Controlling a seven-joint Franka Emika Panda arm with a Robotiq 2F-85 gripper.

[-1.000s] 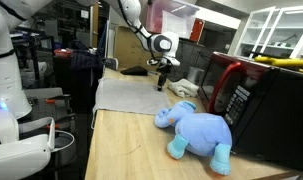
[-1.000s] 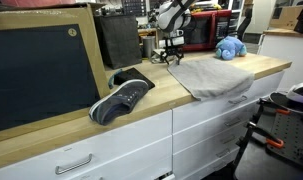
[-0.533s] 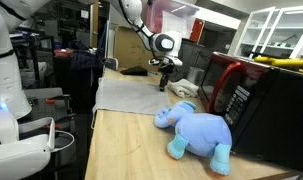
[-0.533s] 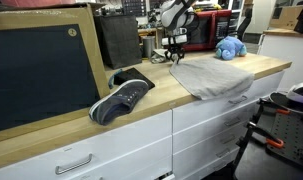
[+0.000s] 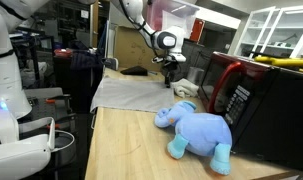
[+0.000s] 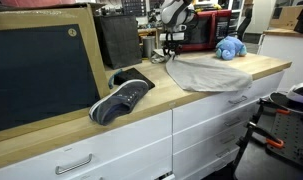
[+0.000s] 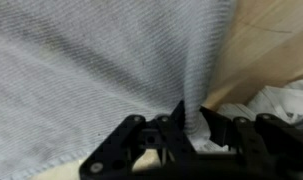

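A grey cloth point(image 5: 131, 95) lies spread on the wooden counter point(image 5: 131, 145); it also shows in another exterior view as the grey cloth point(image 6: 211, 72). My gripper point(image 5: 169, 72) stands at the cloth's far edge and has pinched a fold of it, which rises off the counter. In the wrist view the gripper point(image 7: 191, 128) is shut on a ridge of the grey cloth point(image 7: 81, 70) that runs up between its black fingers point(image 7: 216, 125). A crumpled white cloth point(image 7: 281, 100) lies just beside the jaws.
A blue stuffed elephant point(image 5: 198, 130) lies near a red and black microwave point(image 5: 246, 95). A dark sneaker point(image 6: 121, 98) sits on the counter by a large black-panelled board point(image 6: 41, 70). White drawers point(image 6: 206, 130) front the counter.
The jaws have shut on the cloth's edge and lifted slightly; the cloth's far edge now rises off the counter in a fold.
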